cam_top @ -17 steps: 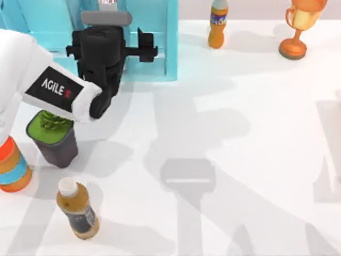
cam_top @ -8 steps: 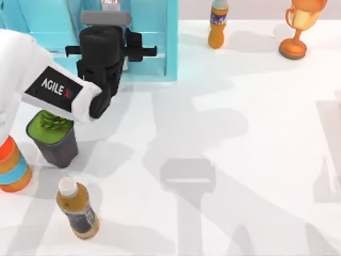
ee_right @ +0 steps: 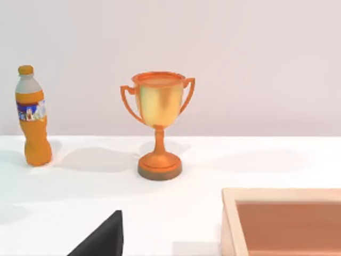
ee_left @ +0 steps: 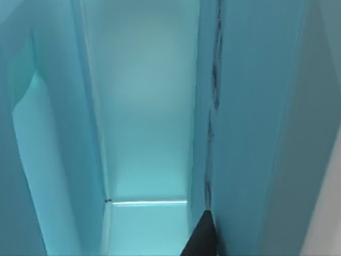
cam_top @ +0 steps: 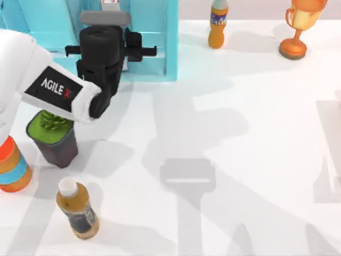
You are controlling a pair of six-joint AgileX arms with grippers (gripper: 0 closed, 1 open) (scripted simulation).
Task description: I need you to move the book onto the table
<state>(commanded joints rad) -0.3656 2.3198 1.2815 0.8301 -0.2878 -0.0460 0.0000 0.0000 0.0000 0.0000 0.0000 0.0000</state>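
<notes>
The left gripper (cam_top: 118, 32) reaches into the light-blue shelf (cam_top: 154, 32) at upper left of the top view, to reach the book (ee_left: 250, 106); finger state cannot be told. The middle of the white desk (cam_top: 240, 133) lies bare for placement

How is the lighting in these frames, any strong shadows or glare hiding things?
Top view: soft grey arm shadows lie across the table, hiding nothing; the left gripper is at the light-blue shelf unit. Left wrist view: even teal surfaces, no glare. Right wrist view: the trophy casts a faint shadow.
</notes>
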